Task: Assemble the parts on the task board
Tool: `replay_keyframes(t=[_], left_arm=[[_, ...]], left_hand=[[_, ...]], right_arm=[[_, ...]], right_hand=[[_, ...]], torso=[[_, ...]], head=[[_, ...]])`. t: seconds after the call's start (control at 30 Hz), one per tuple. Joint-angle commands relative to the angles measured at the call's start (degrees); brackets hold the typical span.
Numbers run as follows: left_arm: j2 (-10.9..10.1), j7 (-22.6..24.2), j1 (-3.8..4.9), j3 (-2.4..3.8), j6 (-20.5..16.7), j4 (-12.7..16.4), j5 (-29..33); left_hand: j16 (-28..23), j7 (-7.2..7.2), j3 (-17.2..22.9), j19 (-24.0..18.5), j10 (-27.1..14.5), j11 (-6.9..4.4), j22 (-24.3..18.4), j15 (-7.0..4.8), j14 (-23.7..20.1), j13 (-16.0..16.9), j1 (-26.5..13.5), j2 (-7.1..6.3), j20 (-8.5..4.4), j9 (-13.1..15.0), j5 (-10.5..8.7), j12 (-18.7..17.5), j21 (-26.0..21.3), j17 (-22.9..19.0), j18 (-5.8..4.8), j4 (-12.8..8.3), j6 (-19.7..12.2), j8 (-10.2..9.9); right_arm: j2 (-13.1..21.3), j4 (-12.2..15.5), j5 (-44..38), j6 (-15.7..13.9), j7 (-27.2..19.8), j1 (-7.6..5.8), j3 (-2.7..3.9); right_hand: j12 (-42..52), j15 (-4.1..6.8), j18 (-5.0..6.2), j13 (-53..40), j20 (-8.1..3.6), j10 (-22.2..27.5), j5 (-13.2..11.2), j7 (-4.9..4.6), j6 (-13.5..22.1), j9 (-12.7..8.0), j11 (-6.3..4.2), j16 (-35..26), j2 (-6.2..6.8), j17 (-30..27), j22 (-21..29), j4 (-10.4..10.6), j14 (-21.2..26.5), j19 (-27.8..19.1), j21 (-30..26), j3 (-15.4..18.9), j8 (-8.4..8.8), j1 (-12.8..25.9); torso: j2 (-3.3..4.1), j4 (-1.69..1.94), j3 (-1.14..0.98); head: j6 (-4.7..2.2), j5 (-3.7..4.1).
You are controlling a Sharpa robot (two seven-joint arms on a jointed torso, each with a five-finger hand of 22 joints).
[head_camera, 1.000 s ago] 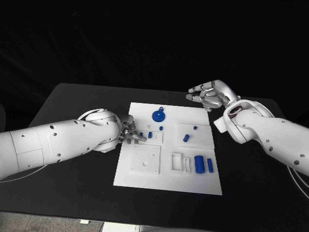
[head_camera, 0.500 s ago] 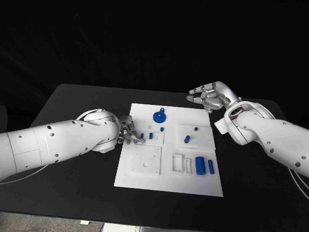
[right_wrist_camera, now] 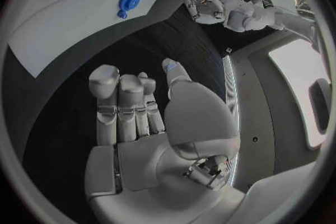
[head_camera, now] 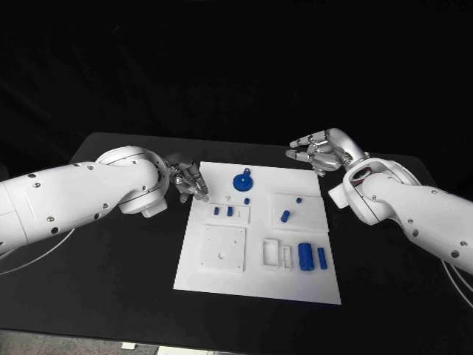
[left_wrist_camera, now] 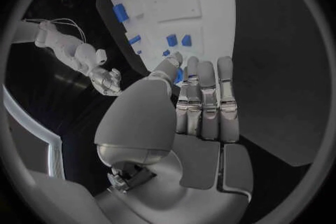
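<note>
— What is the left hand (head_camera: 185, 180) doing?
— Hovering at the task board's (head_camera: 225, 272) left edge, holding nothing.
— The right hand (head_camera: 322, 150)?
— Beyond the far right corner, fingers curled, holding nothing.

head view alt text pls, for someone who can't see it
A white task board lies mid-table on a black table, with small blue parts on it, including a round blue piece near its far edge. The left hand hovers at the board's left far corner; the right hand hangs beyond its right far corner.
</note>
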State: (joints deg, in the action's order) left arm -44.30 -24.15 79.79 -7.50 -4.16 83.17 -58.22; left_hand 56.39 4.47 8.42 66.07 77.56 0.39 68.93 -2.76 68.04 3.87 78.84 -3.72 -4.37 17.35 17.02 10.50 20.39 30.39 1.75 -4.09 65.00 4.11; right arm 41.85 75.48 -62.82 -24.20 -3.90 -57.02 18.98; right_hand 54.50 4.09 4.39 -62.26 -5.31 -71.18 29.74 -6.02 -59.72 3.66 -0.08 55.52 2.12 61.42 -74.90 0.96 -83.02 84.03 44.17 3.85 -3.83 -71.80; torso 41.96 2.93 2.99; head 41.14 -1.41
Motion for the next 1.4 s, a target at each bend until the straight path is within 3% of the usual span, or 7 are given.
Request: replay_keyframes(t=[0.03,0.2,0.33,0.6,0.87,1.07,1.4], left_arm=[[0.29,9.91,0.52,0.05,-5.67,0.48,1.75],[1.99,18.04,0.85,-0.07,-11.31,-0.08,-4.12],[4.29,23.37,0.89,-1.05,-15.14,-1.74,-8.9],[8.97,27.96,0.33,-3.31,-15.42,-6.51,-16.48],[13.42,29.39,-0.87,-4.46,-13.8,-11.14,-20.47],[15.41,29.87,-1.61,-4.99,-12.16,-14.24,-20.88],[18.09,30.38,-2.95,-5.77,-9.85,-18.32,-21.8]], left_hand=[[-1.36,0.81,1.21,-0.53,-0.7,0.73,0.85,0.59,-0.81,-0.25,1.87,0.32,0.81,-4.92,0.08,-3.94,-0.48,-1.35,1.12,-2.6,0.03,-0.18],[-4.92,1.05,1.71,-2.58,-1.98,1.96,4.21,1.43,-1.6,-0.31,2.95,1.0,1.65,-10.19,-0.96,-6.77,-0.44,-4.0,2.2,-5.62,1.11,-0.49],[-5.71,1.02,2.22,-2.85,-3.77,2.6,5.76,1.67,-1.59,-0.41,2.87,1.53,1.94,-12.07,-1.66,-7.03,-0.64,-4.65,2.71,-6.49,1.67,-0.41],[-4.35,1.14,3.77,-0.34,-7.37,3.54,6.94,1.84,1.1,-0.51,1.34,1.41,2.23,-13.3,-2.83,-7.17,-0.22,-4.51,3.66,-6.56,1.72,-0.51],[-4.47,0.92,5.04,0.37,-8.97,3.87,6.69,2.07,0.85,-0.51,-0.21,-0.24,2.64,-13.47,-3.29,-7.18,-2.03,-5.12,3.71,-5.62,0.6,-0.51],[-6.3,1.11,5.3,0.49,-9.23,4.05,6.86,2.21,0.08,-0.52,-0.29,-0.99,2.75,-13.44,-3.27,-7.19,-2.92,-6.23,3.53,-5.47,0.54,-0.52],[-10.49,1.02,5.11,-0.19,-11.07,4.42,7.09,2.41,-0.21,-0.52,0.31,-1.16,2.96,-13.48,-3.11,-7.18,-5.48,-8.15,3.28,-5.31,-0.08,-0.54]], right_arm=[[-0.02,-0.14,0.01,0.46,-0.63,0.04,0.02],[-0.09,-0.47,0.15,0.24,-0.96,0.04,0.02],[-0.18,-0.67,0.49,0.05,-1.35,0.04,0.02],[-0.54,-0.94,1.4,-0.65,-2.45,0.04,0.02],[-0.93,-1.18,3.01,-1.8,-4.08,0.03,0.02],[-1.09,-1.27,5.26,-3.08,-5.67,0.03,0.02],[-1.35,-1.32,10.68,-5.02,-9.49,0.02,0.02]], right_hand=[[-0.25,-0.03,0.48,0.06,0.21,0.3,0.21,0.04,0.06,-0.07,-0.07,-0.45,0.12,-0.11,-5.6,0.12,0.28,1.63,-0.29,-0.01,0.27,0.48],[-0.79,-0.06,0.5,0.45,0.25,0.66,0.21,0.05,-0.02,-0.07,-0.05,-0.97,0.12,-0.49,-5.48,0.02,0.52,1.44,-0.9,-0.13,0.27,0.42],[-9.08,0.01,0.82,8.24,0.2,2.54,0.21,0.07,0.26,-0.06,-0.26,-5.2,0.09,-4.13,-4.09,-0.37,1.28,0.8,-6.82,-0.45,0.26,0.36],[-21.49,0.07,1.15,24.0,0.19,-0.17,0.35,0.14,0.14,-0.04,-0.41,-10.73,0.29,-11.32,1.94,-1.3,2.47,-0.22,-24.51,-2.01,0.21,-0.1],[-39.97,-1.44,0.56,46.43,1.5,-4.39,0.61,-0.64,0.35,-0.08,0.74,-15.87,0.94,-21.22,12.64,-1.1,6.88,-2.16,-39.56,-4.66,0.31,0.08],[-46.36,-2.5,0.29,56.3,2.54,-5.88,0.6,-0.86,0.24,-0.08,1.85,-18.11,1.8,-28.74,21.69,-1.37,9.81,-4.62,-40.39,-8.1,0.29,0.29],[-50.55,-4.83,1.01,58.76,5.0,-0.58,0.68,-1.91,1.1,-0.08,4.3,-31.56,3.05,-39.0,37.89,-2.47,9.81,-9.42,-40.58,-14.27,0.26,0.69]], torso=[[0.08,-0.06,0.02],[0.15,-0.08,0.17],[0.09,0.01,0.1],[0.2,-0.19,0.22],[0.16,-0.18,0.07],[0.18,-0.12,0.05],[0.24,-0.27,0.06]], head=[[-0.39,0.17],[-0.66,0.41],[-0.98,0.52],[-1.51,0.78],[-1.68,0.82],[-1.65,1.06],[-1.62,1.41]])
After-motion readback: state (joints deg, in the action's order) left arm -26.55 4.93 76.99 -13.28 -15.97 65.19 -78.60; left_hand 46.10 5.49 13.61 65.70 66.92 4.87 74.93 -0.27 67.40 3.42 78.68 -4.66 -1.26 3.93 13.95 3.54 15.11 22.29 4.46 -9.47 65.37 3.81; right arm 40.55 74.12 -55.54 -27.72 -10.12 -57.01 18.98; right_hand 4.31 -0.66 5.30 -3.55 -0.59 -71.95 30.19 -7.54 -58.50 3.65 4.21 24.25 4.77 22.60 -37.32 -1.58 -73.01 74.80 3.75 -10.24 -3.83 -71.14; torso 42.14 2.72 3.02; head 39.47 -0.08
